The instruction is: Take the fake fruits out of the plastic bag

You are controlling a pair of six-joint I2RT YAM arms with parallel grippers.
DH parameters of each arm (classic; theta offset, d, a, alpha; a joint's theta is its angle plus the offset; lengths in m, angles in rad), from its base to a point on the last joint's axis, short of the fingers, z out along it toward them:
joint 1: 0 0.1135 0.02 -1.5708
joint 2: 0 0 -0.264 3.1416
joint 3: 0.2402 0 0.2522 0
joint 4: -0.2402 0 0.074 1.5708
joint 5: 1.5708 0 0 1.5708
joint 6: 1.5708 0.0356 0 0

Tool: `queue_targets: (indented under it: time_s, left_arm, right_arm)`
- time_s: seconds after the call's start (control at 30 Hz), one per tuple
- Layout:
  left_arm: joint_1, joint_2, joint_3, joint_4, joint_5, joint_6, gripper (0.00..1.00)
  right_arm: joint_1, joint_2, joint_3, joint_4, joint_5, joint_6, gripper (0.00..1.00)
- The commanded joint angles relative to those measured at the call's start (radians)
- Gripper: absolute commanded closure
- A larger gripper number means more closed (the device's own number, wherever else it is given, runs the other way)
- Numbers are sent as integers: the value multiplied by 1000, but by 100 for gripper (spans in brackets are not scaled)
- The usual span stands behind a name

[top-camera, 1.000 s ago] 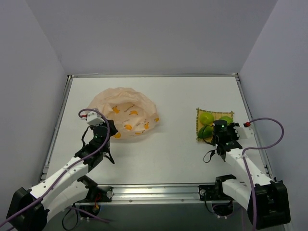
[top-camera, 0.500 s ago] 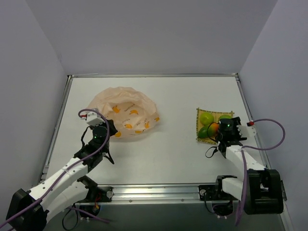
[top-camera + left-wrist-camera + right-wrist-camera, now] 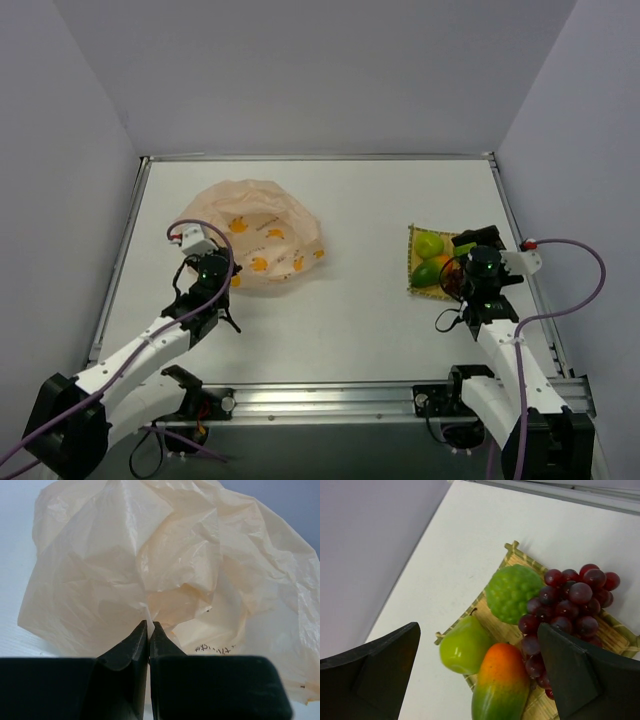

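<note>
The left gripper (image 3: 149,628) is clamping the plastic bag (image 3: 150,565), left of mat (image 3: 520,555), anchoring it; right gripper (image 3: 477,645) is gaping empty above fake fruits (image 3: 502,680) on mat.

A yellow woven mat (image 3: 518,558) lay on the white table (image 3: 485,525) directly beneath the right gripper (image 3: 479,626); grey walls (image 3: 300,70) stood around.

Four fruits (image 3: 501,682), one bag (image 3: 262,215), one mat (image 3: 615,632)
</note>
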Motion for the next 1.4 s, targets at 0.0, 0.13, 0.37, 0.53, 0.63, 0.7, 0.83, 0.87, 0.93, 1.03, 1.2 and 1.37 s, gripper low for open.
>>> queue_targets:
  time_s: [0.0,0.13,0.37,0.53,0.63,0.7,0.83,0.87,0.93,1.03,1.2,1.37]
  left_arm:
    - [41,39,85,66,-34,19,98]
    - [97,96,111,72,-5,18,98]
    - [97,6,137,-47,70,-27,27]
    - [94,-105,232,-259,136,-19,6]
    - [95,-153,303,-424,191,4,6]
    - [94,-182,390,-500,218,30,6]
    - [94,-258,496,-644,300,93,6]
    - [94,-294,508,-655,316,117,6]
    - [95,-323,557,-701,339,139,6]
    - [95,-364,629,-779,350,183,6]
    - [95,-437,676,-861,328,237,6]
    - [95,-472,692,-893,337,265,6]
  right_arm:
    - [-1,-71,44,-90,-62,-73,0]
    - [16,-133,80,-187,-107,-134,0]
    - [41,-314,167,-299,-113,-229,0]
    - [41,-380,259,-307,-173,-274,0]
    - [42,-403,299,-307,-202,-286,0]
    - [42,-401,319,-308,-226,-286,0]
    - [42,-409,368,-308,-271,-292,0]
    - [44,-410,373,-307,-274,-295,0]
    - [44,-427,382,-307,-276,-300,0]
    - [45,-450,396,-307,-276,-309,0]
    - [45,-479,423,-353,-256,-315,0]
    - [45,-466,452,-359,-256,-315,0]
